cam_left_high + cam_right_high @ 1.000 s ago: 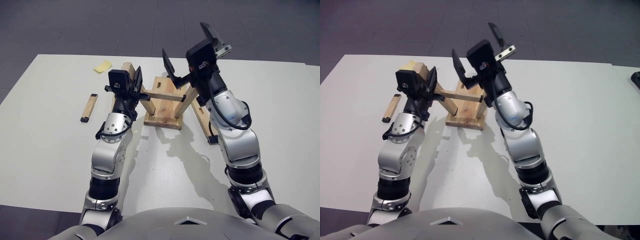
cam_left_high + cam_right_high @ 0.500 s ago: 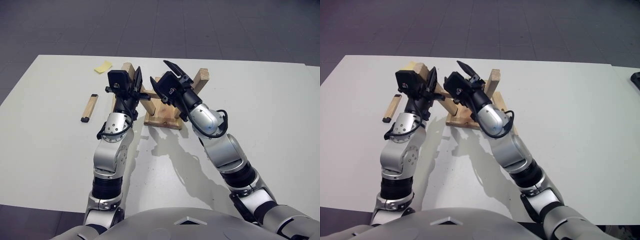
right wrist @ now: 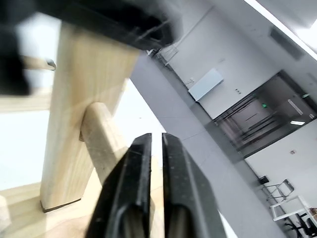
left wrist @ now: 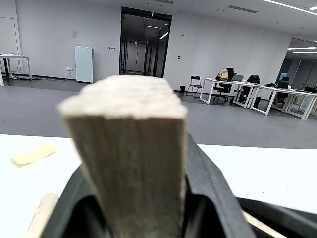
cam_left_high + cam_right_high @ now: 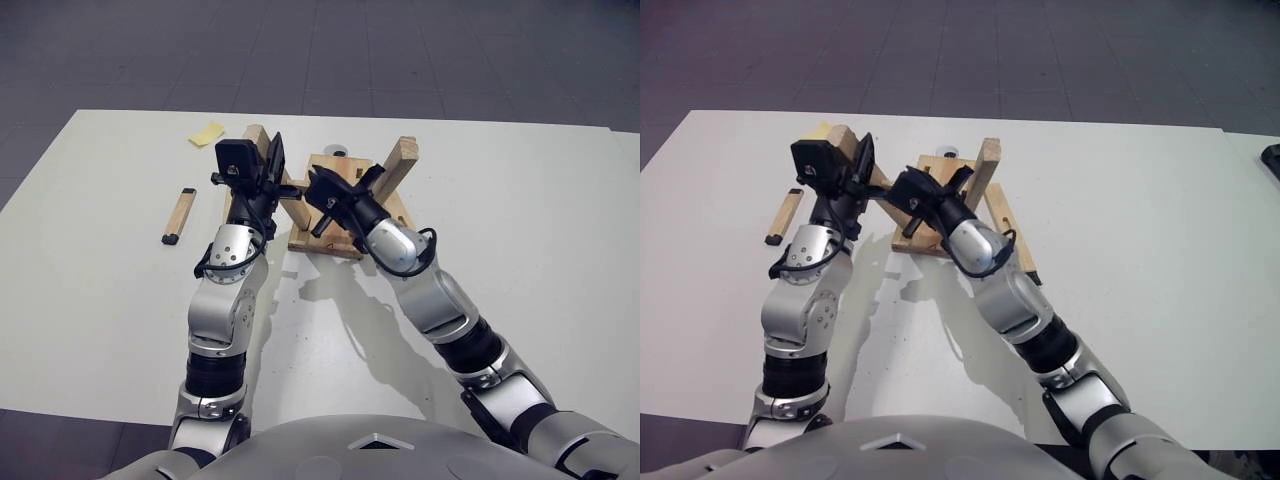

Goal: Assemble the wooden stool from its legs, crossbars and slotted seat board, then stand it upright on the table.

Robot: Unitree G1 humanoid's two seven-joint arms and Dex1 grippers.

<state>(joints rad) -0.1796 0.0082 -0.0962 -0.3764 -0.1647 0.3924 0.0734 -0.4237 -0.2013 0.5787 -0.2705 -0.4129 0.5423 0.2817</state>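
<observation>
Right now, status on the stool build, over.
Left gripper jaws shut on stool leg. Right gripper jaws shut beside the crossbar. Seat board flat on table, legs up. Loose piece lies off left.

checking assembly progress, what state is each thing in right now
left gripper, jaws shut on the leg
leg, held slanted, foot at the seat board
right gripper, jaws shut, empty
crossbar, one end plugged into the leg
seat board, flat on the table
second leg, standing tilted on the seat board
loose stick, lying flat, untouched
yellow note, lying flat
</observation>
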